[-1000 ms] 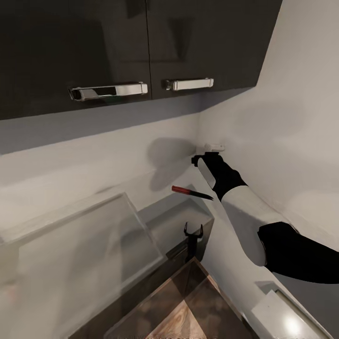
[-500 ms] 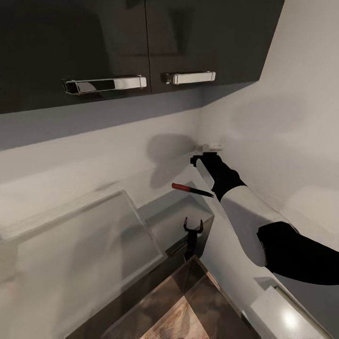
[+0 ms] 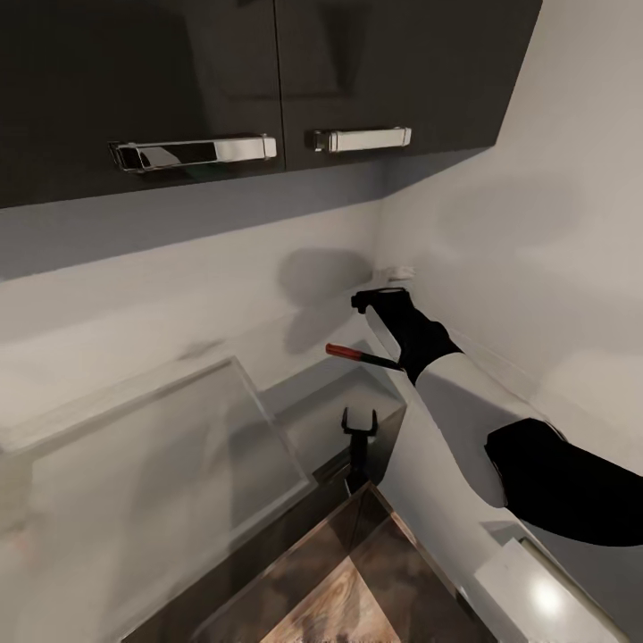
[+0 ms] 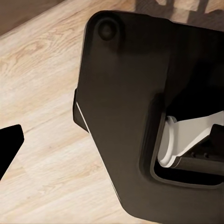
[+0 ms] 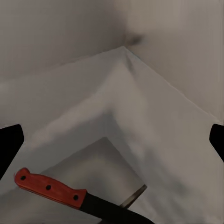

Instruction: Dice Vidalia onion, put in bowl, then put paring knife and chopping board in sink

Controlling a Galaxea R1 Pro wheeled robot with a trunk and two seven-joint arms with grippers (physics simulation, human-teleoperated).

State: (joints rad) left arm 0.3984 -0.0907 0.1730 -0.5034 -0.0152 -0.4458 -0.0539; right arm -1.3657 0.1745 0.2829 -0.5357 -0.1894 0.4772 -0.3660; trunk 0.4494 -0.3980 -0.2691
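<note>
Head view looks at a corner of the kitchen under glossy dark wall cabinets [image 3: 268,80] with chrome handles [image 3: 192,152]. Here the right arm reaches toward the corner, and its right gripper [image 3: 379,299] is turned away, so how far it is open cannot be told. A paring knife [image 3: 362,355] with a red handle and dark blade juts sideways from just behind the wrist, over the grey surface [image 3: 161,464]; whether the gripper itself holds it is unclear. In the right wrist view the knife [image 5: 70,196] lies close under the gripper, over a recessed grey basin, apparently the sink [image 5: 93,168]. Left wrist view looks down at the robot's dark base [image 4: 126,107] on the wood plank floor [image 4: 42,116]; two dark fingertips [image 4: 9,144] of the left gripper show, one at each side edge.
</note>
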